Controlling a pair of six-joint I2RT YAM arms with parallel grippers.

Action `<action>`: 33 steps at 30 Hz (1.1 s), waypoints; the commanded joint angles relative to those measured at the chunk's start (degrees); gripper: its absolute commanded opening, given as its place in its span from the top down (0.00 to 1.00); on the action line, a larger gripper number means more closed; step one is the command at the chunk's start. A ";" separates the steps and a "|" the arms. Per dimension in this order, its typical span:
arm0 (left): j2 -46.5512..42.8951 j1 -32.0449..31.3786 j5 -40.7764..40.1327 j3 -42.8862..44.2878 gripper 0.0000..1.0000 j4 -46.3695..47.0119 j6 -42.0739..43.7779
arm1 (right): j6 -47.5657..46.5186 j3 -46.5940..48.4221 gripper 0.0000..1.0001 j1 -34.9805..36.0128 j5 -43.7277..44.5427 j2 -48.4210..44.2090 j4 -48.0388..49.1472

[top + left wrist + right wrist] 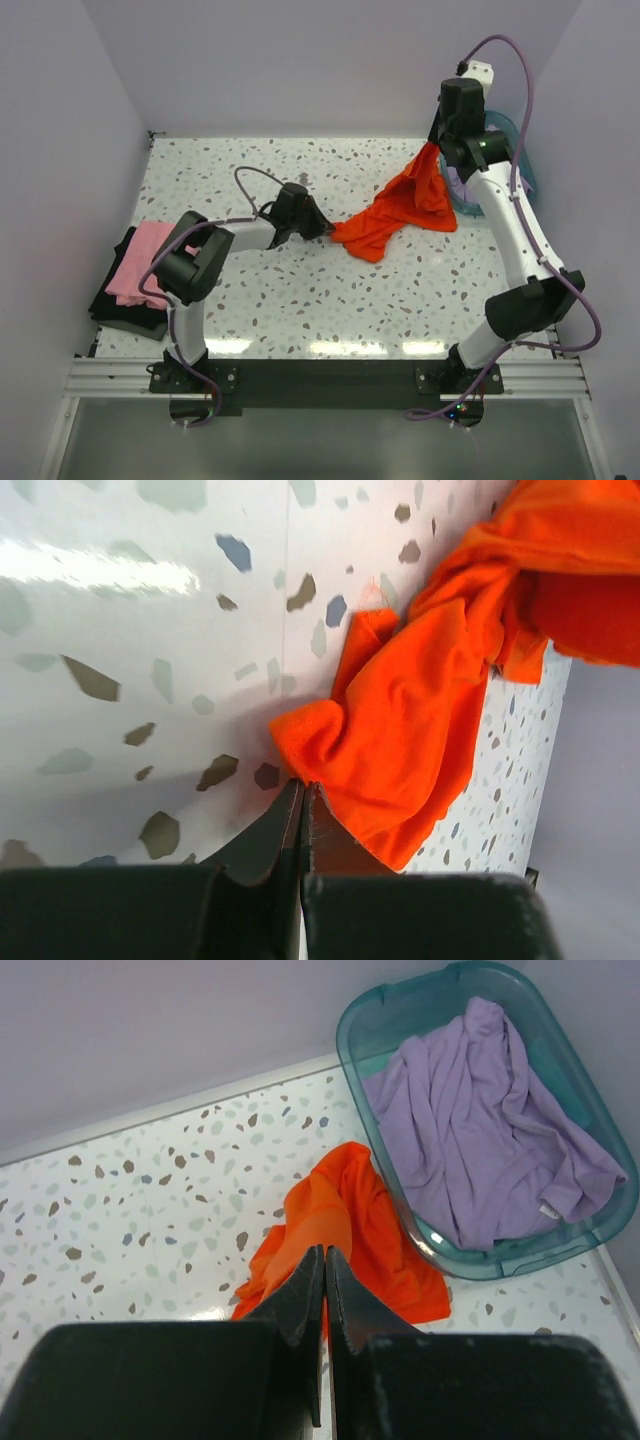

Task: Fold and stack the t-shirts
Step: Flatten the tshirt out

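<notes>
The orange t-shirt (pixel 400 210) is crumpled at the table's back right. One end of it is lifted up to my right gripper (pixel 432 148), which is shut on the cloth (pixel 340 1210) and holds it above the table (pixel 325 1250). My left gripper (pixel 322 230) is low on the table with its jaws shut (pixel 303 783), pinching the shirt's near-left edge (pixel 400 710). The lavender t-shirt (pixel 490 1140) lies bunched in the basket. The pink t-shirt (pixel 140 260) lies folded on the black one (pixel 120 305) at the left edge.
The teal plastic basket (pixel 370 1020) stands at the far right against the wall, partly hidden behind the right arm in the top view (pixel 520 150). The speckled table (pixel 250 170) is walled on three sides.
</notes>
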 commanded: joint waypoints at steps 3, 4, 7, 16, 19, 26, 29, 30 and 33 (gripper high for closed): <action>-9.40 6.42 -0.76 0.65 1.00 -2.98 1.59 | -1.22 7.76 1.00 -1.92 -0.21 -1.20 -2.39; -10.28 7.13 -1.20 0.65 1.00 -3.78 1.85 | -1.30 8.55 1.00 -2.45 -0.21 -1.19 -2.74; -13.97 10.38 -1.90 0.04 1.00 -5.80 2.12 | -1.48 12.50 1.00 -3.76 -0.30 -0.58 -3.71; -18.81 23.81 -0.41 9.08 1.00 -14.32 2.74 | 1.76 29.63 1.00 -9.83 -5.83 6.17 -6.61; -19.07 26.54 -1.82 12.68 1.00 -16.44 3.44 | 3.17 30.45 1.00 -11.32 -8.02 7.77 -3.37; -16.97 33.93 0.81 18.57 1.00 -17.94 3.70 | 7.21 38.60 1.00 -13.44 -14.78 14.61 4.81; -15.56 36.83 2.75 22.62 1.00 -19.08 4.23 | 10.03 43.01 1.00 -14.58 -17.16 17.17 5.78; -15.65 37.45 2.92 23.50 1.00 -19.87 4.49 | 10.38 43.27 1.00 -14.67 -17.43 17.70 6.13; -18.19 39.47 3.10 20.80 1.00 -19.35 5.02 | 11.00 40.65 1.00 -14.93 -17.17 15.35 8.24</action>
